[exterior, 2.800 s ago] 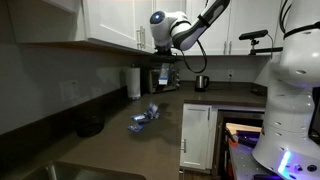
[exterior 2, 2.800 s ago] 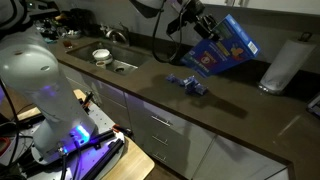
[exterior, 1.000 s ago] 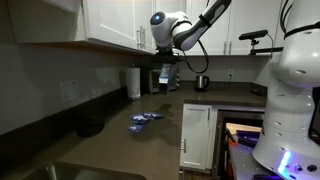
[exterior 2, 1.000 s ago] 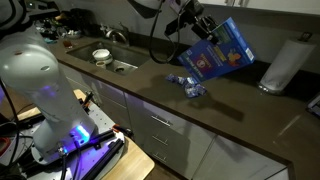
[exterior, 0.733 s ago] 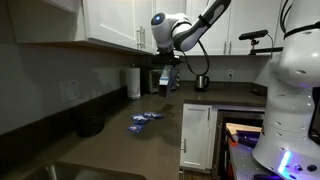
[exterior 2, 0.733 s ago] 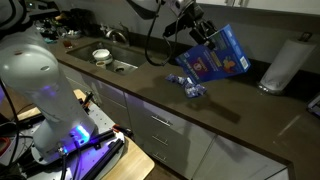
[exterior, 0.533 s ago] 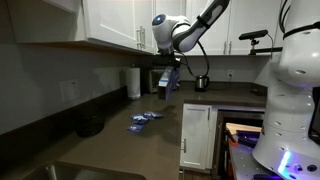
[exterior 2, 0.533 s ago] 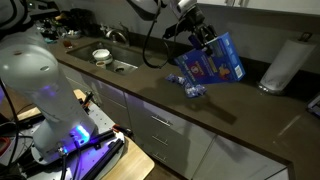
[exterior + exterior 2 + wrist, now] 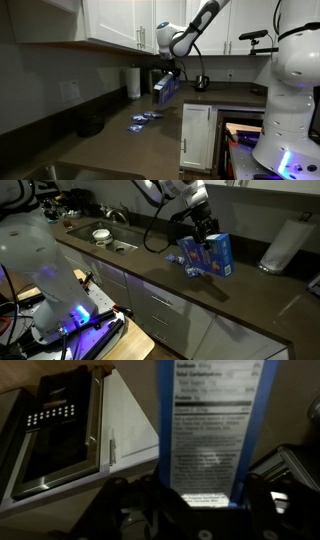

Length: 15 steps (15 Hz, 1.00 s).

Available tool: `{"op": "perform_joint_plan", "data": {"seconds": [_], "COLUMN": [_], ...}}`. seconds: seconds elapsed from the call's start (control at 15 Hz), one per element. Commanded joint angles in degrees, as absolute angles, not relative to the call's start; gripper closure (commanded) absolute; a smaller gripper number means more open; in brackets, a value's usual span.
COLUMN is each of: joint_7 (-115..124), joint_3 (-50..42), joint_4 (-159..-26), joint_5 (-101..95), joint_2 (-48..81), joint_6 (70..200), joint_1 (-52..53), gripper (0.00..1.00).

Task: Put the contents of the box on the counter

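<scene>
My gripper [image 9: 204, 230] is shut on the blue box [image 9: 213, 256] and holds it nearly upright in the air above the dark counter [image 9: 255, 292]. In an exterior view the box [image 9: 165, 90] hangs below the gripper [image 9: 168, 73]. In the wrist view the box [image 9: 210, 425] fills the middle between my dark fingers [image 9: 110, 500], its white nutrition panel facing the camera. The contents [image 9: 143, 120], a few small blue and pale packets, lie on the counter [image 9: 110, 150] under the box. They also show in an exterior view [image 9: 192, 270] just left of the box.
A white paper roll [image 9: 280, 242] stands at the back of the counter. A sink [image 9: 118, 245] with a bowl [image 9: 101, 235] lies further along. A microwave [image 9: 62, 435] shows in the wrist view. A dark bowl [image 9: 90, 126] sits near the wall. A white robot base [image 9: 290, 90] stands beside the cabinets.
The box has swung from a flat tilt to nearly upright and moved lower toward the counter. The packets lie on the counter where they fell.
</scene>
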<state>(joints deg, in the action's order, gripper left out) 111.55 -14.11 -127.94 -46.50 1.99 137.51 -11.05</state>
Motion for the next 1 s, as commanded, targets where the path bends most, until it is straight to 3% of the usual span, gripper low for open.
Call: {"op": "perform_joint_plan", "data": {"seconds": [0.0, 0.93], "joint_7": [108.5, 107.2], "joint_3": [-14.6, -18.9], "joint_4": [-123.7, -109.5], "joint_5": [-39.9, -21.4], "joint_2": [6.6, 20.9], "joint_6": [139.5, 137.3], "joint_1": [-12.6, -12.4], "gripper": [0.42, 0.48]}}
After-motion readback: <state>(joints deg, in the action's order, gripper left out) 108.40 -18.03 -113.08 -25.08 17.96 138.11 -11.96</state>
